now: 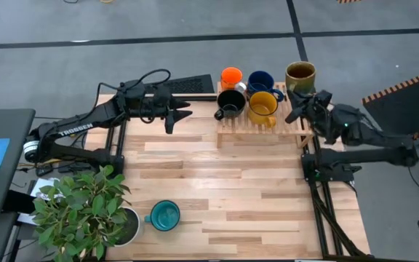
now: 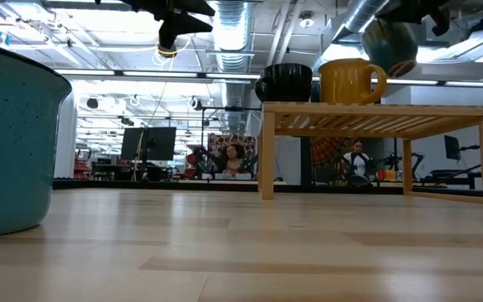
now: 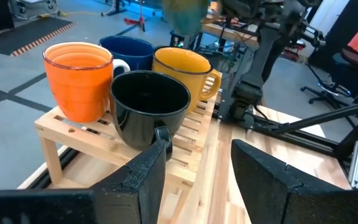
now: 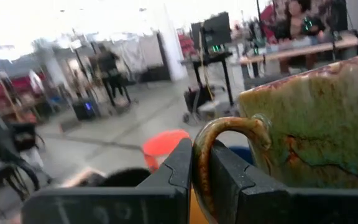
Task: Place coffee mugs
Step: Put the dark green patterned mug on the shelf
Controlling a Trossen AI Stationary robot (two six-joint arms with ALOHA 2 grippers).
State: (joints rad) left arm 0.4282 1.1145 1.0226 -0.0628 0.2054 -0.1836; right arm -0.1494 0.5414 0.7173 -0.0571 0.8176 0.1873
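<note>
Currently, inventory, tabletop:

- Olive-brown mug (image 1: 300, 76): carried by right gripper (image 1: 305, 102), fingers clenched on its handle (image 4: 219, 149). In low view it hangs tilted in the air, above the rack's right end, not touching it.
- Wooden rack (image 1: 264, 125): slatted, at table's far edge, betw. the two arms.
- On rack, 4 pcs: orange mug (image 1: 231, 76) and dark blue mug (image 1: 260, 81) in back row; black mug (image 1: 230, 102) and yellow mug (image 1: 262, 106) in front row, close together.
- Teal mug (image 1: 165, 215): upright on table, near edge, well apart from rack, just beside white plant pot (image 1: 126, 227).
- Left gripper (image 1: 181, 114): fingers parted, nothing betw. them; held above table just left of rack, pointing at black mug, not touching.
</note>
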